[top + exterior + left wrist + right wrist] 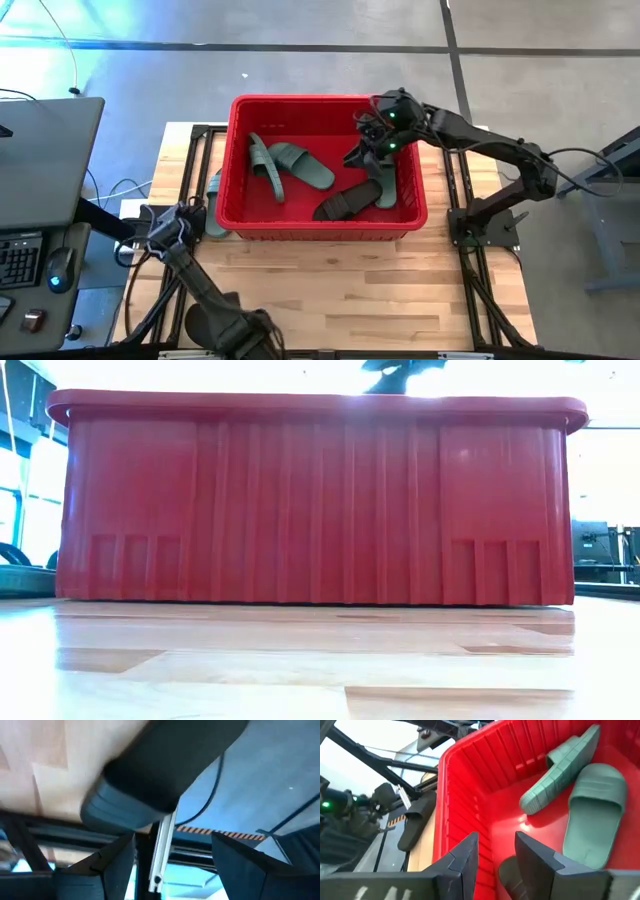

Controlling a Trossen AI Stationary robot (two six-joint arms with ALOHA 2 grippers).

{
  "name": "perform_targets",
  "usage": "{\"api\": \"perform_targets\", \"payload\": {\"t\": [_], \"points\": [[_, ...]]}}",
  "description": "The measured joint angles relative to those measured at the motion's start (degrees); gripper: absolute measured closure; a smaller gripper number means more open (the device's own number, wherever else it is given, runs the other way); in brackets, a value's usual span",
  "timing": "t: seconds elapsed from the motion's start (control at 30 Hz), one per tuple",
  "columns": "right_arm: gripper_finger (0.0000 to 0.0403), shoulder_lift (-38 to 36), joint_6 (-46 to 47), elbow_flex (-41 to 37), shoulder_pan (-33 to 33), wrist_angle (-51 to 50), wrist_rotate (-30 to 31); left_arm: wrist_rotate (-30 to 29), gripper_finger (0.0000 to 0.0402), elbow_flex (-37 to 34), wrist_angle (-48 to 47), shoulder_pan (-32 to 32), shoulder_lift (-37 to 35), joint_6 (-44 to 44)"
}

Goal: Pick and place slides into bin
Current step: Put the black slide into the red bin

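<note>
The red bin (240, 215) stands on the far half of the table. In it lie three dull green slides (305, 165) (265, 160) (388, 188) and one black slide (348, 202). Another green slide (215, 205) lies outside, against the bin's left wall. My right gripper (497, 852) hangs open and empty over the bin's right part (368, 150). My left gripper (172, 845) is open at the table's near left edge (215, 325), with a second black slide (165, 765) just ahead of its fingers. My left gripper stands open just short of the black slide's near edge (125, 822). I cannot tell whether a fingertip touches it. The slide lies on the table by the near left edge.
The bin's near wall (320, 500) fills the low view. Bare wooden table (380, 290) lies between the bin and the near edge. A desk with a keyboard and mouse (40, 260) stands left of the table. Metal frame rails (465, 200) run along the table's sides.
</note>
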Motion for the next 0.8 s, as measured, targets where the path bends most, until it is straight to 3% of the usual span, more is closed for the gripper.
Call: {"api": "perform_targets", "payload": {"t": [0.17, 0.3, 0.47, 0.8], "points": [[0.0284, 0.3, -0.2, 0.0, 1.4, -0.6, 0.1, -0.8, 0.0156, -1.8, 3.9, -1.1, 2.8, -8.0], [0.0284, 0.5, -0.7, 0.0, 2.3, -0.8, 0.2, 2.5, 0.0156, -3.6, 4.0, -0.9, 5.6, -11.1], [0.0284, 0.6, -1.2, 0.0, 2.6, -1.9, 0.1, 5.8, 0.0156, -3.6, -0.1, -1.0, 8.1, -11.9], [0.0284, 0.6, 0.6, 0.0, 2.6, -2.4, 0.0, 4.1, 0.0156, -3.6, -0.2, -1.0, 12.3, -12.5]]}}
